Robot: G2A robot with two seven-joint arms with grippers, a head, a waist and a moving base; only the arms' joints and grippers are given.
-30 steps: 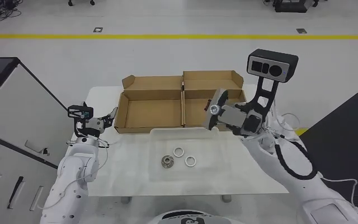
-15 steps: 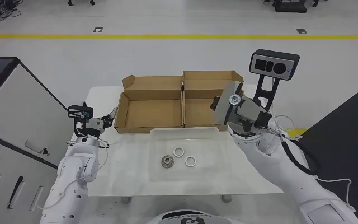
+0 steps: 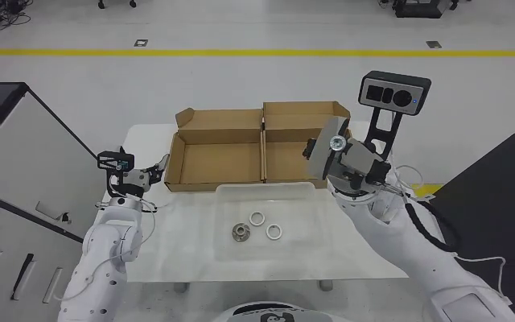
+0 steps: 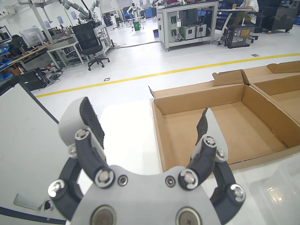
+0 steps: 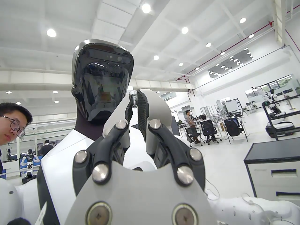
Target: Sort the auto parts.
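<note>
Three metal parts [image 3: 257,218] lie in a clear tray [image 3: 265,187] on the bench [image 3: 181,241], while the right pincer [image 5: 134,101], tilted up by the right box [image 3: 290,165] seemingly for identification, pinches a small bolt [image 5: 133,98], and the left pincer [image 4: 145,115] hangs open and empty beside the left box [image 4: 234,122].

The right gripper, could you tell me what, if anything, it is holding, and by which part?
The right gripper pinches a small silver threaded metal bolt by its threaded shank, between the tips of its fingers; one end pokes out beyond them.
</note>
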